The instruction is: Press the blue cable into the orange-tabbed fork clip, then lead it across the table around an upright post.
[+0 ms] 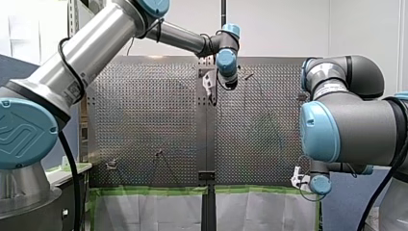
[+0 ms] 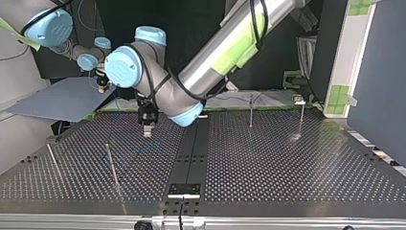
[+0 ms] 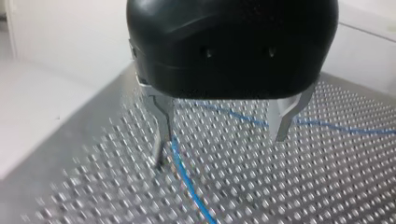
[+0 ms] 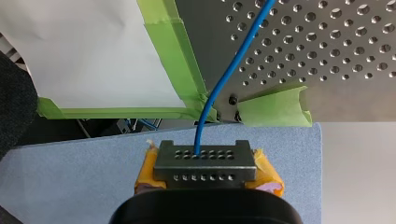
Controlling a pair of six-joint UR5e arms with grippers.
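Observation:
The blue cable (image 3: pixel 186 173) lies on the perforated table (image 3: pixel 327 186) and runs under my left gripper (image 3: pixel 219 149). That gripper is black with metal fingers (image 3: pixel 161 133). It is open just above the plate, and the cable passes close to one finger. In the top view my left gripper (image 2: pixel 147 128) hangs over the table's far middle. My right gripper (image 4: pixel 198 154) has yellow pads (image 4: pixel 268 175) and is shut on a grey metal block with holes, which the blue cable (image 4: pixel 229 74) runs out of, off the table's corner. From there the cable rises onto the plate. A small clip (image 2: pixel 299 99) sits at the far right; its colour is unclear.
Thin upright posts stand on the plate: two (image 2: pixel 250 111) (image 2: pixel 301 117) at the top view's far right and two (image 2: pixel 111 165) (image 2: pixel 53 163) at its near left. Green tape (image 4: pixel 177 51) lines the table's edge. A blue-grey board (image 2: pixel 62 98) lies beside the corner under my right gripper.

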